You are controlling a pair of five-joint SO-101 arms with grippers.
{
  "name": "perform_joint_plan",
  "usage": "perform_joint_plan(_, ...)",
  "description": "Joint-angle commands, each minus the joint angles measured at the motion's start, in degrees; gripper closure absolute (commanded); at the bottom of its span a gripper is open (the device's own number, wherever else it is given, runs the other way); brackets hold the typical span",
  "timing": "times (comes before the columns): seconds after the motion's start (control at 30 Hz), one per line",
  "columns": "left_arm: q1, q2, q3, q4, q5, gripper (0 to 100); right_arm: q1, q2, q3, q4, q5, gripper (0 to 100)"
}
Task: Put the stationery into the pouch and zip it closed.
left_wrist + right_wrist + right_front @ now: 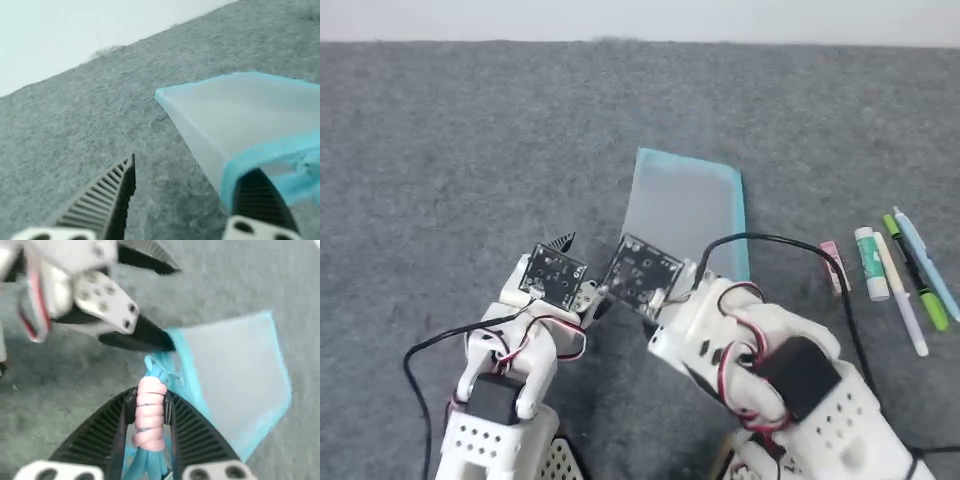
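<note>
The pouch [685, 208] is translucent with a light-blue border and is mid-table, its near end held up off the felt. My right gripper [148, 396] is shut on the pink zipper pull [148, 415], which hangs on a blue cord at the pouch's [235, 370] near corner. My left gripper [185, 197] is open, with one fingertip [257, 192] against the blue edge of the pouch [245, 112] and the other out over the felt. In the high view both wrists sit at the pouch's near-left corner, the left gripper [580, 272] beside the right arm [720, 320]. The stationery lies right of the pouch: a pink eraser [834, 266], a glue stick [870, 262] and pens [918, 282].
Grey felt [470, 150] covers the table up to a pale wall at the back. A black cable [790, 245] arcs from the right arm over the pouch's near-right corner towards the eraser.
</note>
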Motion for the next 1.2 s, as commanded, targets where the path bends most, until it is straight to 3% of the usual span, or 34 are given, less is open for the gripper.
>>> perform_joint_plan(0.0, 0.4, -0.4, 0.6, -1.8, -0.1, 70, -4.6, 0.2, -4.6, 1.4, -0.3, 99.2)
perform_joint_plan(0.13, 0.4, -0.4, 1.2, -3.2, -0.1, 72, -5.9, 0.1, -4.6, 3.5, 1.1, 99.2)
perform_joint_plan(0.37, 0.0, -0.8, 1.1, -3.3, -0.1, 100, -3.6, 0.1, -4.0, 3.7, 1.4, 99.2)
perform_joint_plan(0.53, -0.2, -0.8, 1.1, -3.1, 0.0, 99, 8.0, 0.8, -0.7, 2.7, 2.3, 99.2)
perform_joint_plan(0.87, -4.0, -0.4, 0.4, -1.2, 6.9, 99, 29.8, 2.5, 0.3, 2.7, 2.9, 99.2)
perform_joint_plan(1.17, -4.0, -0.4, -0.3, -0.9, 8.3, 99, 37.6, 12.2, -0.2, -1.3, 1.8, 99.2)
